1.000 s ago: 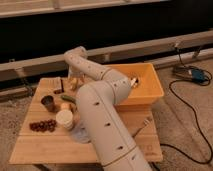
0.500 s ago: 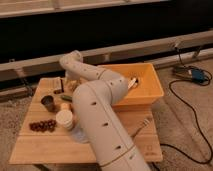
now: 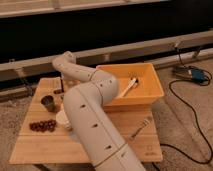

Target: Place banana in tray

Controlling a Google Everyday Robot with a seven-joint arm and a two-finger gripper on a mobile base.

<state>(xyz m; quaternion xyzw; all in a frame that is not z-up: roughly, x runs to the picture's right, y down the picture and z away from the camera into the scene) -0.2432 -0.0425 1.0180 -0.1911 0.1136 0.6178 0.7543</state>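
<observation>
Arm [image 3: 90, 117] bends back, gripper [image 3: 59, 89] low over table [image 3: 30, 147].

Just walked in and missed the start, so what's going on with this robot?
A one-armed robot is working at a wooden table. Its white arm reaches over the table's left side in the view, with the gripper low beside the orange tray, mostly hidden by the arm. I can't make out the banana anywhere; only a pale utensil shows inside the tray. A metal cup, a white cup, grapes and a fork sit on the table.
</observation>
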